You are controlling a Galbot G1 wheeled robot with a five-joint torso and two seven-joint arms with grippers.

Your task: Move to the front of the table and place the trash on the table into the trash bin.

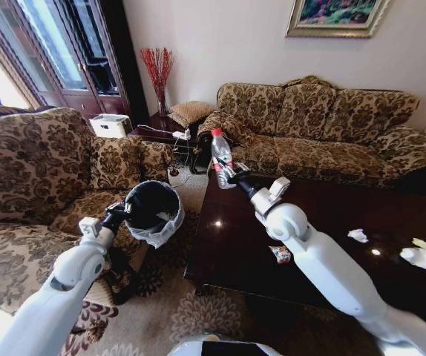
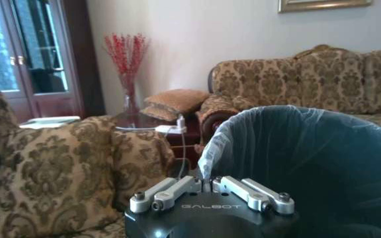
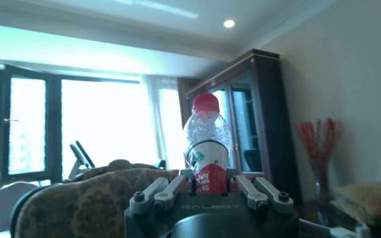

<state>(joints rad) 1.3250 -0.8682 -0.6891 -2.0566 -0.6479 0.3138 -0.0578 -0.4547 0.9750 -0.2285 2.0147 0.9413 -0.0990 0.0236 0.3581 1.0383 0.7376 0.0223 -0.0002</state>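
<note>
My right gripper [image 1: 231, 175] is shut on the lower part of a clear plastic bottle [image 1: 221, 158] with a red cap and label, holding it upright above the far left corner of the dark glossy table [image 1: 324, 215]. The right wrist view shows the bottle [image 3: 206, 144] standing between that gripper's fingers [image 3: 210, 187]. My left gripper [image 1: 117, 216] is shut on the bag-lined rim of the black trash bin [image 1: 153, 211], just left of the table. In the left wrist view the bin [image 2: 309, 158] is right behind the gripper [image 2: 207, 187]. A red-and-white wrapper [image 1: 280, 254] and two white tissues [image 1: 358, 236] [image 1: 418, 256] lie on the table.
A patterned armchair [image 1: 27, 185] stands close on the left and a long matching sofa [image 1: 324, 126] behind the table. A small side table [image 1: 161, 130] with a vase of red branches fills the corner between them. Patterned carpet [image 1: 191, 311] lies in front.
</note>
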